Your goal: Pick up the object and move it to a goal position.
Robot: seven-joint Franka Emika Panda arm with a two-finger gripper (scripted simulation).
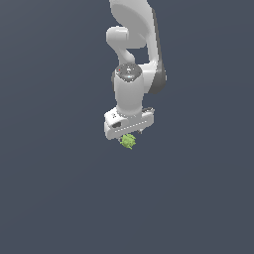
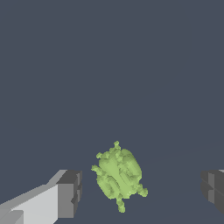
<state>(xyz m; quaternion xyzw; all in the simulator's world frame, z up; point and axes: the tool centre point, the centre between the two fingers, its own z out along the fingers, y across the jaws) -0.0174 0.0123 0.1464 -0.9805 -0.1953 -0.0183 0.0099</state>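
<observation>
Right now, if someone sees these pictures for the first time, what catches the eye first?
First, the small light-green spiky object: it is the only colour against the plain dark grey floor. It lies between the two dark fingers of the open gripper, touching neither in the wrist view. Next, the white arm, which comes down from the top of the exterior view to just above the object.

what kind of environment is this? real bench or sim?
Looks like a bare simulator scene, not a real bench: a flat, featureless dark grey-blue ground with no texture or clutter, a cleanly rendered white arm with its gripper open, and a single lumpy light-green object between the fingers.
</observation>
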